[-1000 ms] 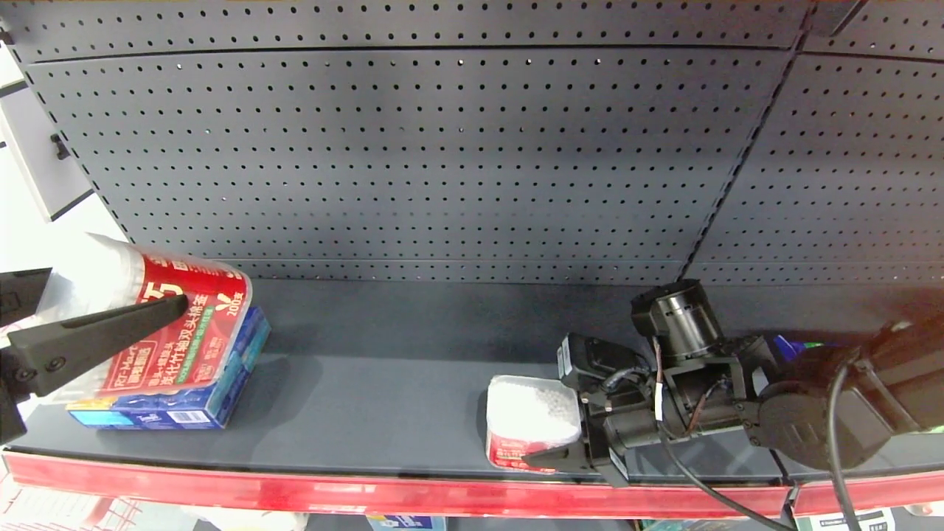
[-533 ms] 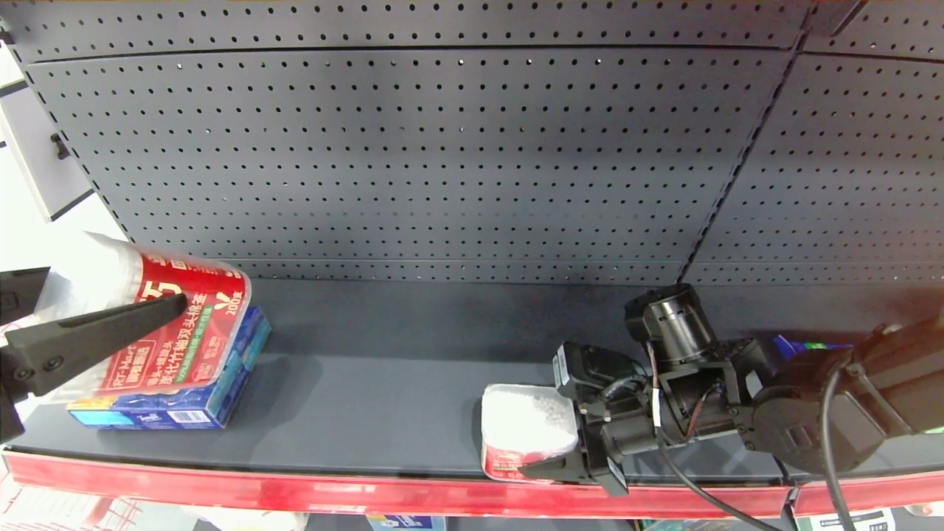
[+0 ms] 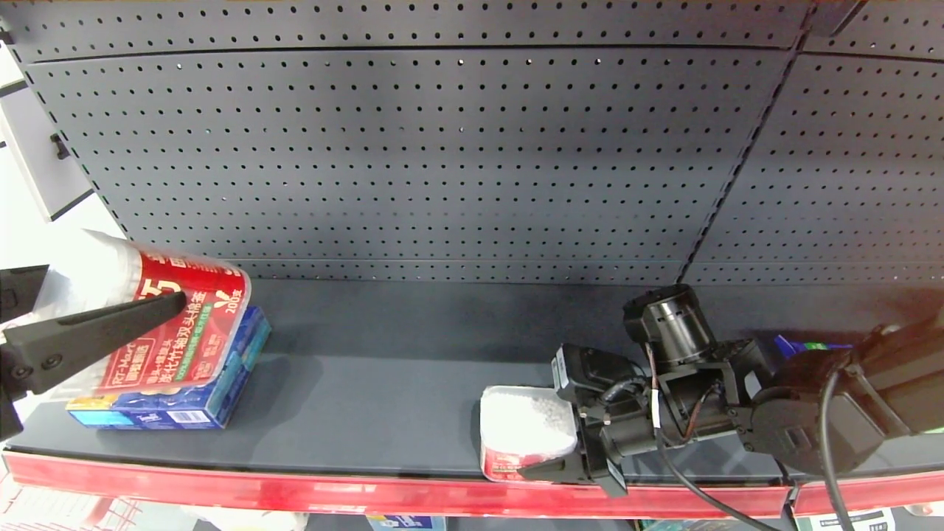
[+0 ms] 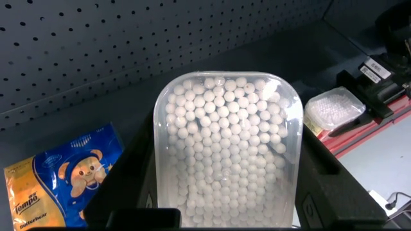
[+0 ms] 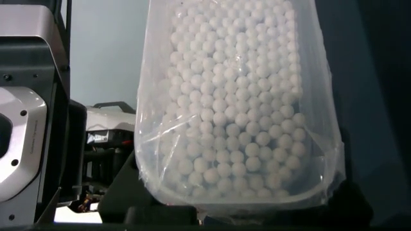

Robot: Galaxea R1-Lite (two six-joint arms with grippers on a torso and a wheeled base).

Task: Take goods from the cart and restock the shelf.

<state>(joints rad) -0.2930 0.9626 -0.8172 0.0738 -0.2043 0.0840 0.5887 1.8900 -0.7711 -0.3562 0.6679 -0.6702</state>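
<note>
left gripper (image 3: 158, 295): clamped on red-label swab tub (image 3: 193, 324), over blue tissue pack (image 3: 184, 413)
right gripper (image 3: 549, 428): clamped on second tub (image 3: 516, 417), at shelf (image 3: 383, 391) front edge

The left finger (image 3: 96, 335): matt black, long, tapered, two round screws near its base. The right arm (image 3: 811, 420): rounded black housings, a ribbed cylindrical motor (image 3: 672, 317), thin reddish wires, a black cable (image 3: 822, 435), apparently a white label strip.

The shelf (image 3: 383, 369) is overlooked downward from the head; the right swab box (image 3: 525, 428), filmed close-up wrist-side, is shared by all views.
</note>
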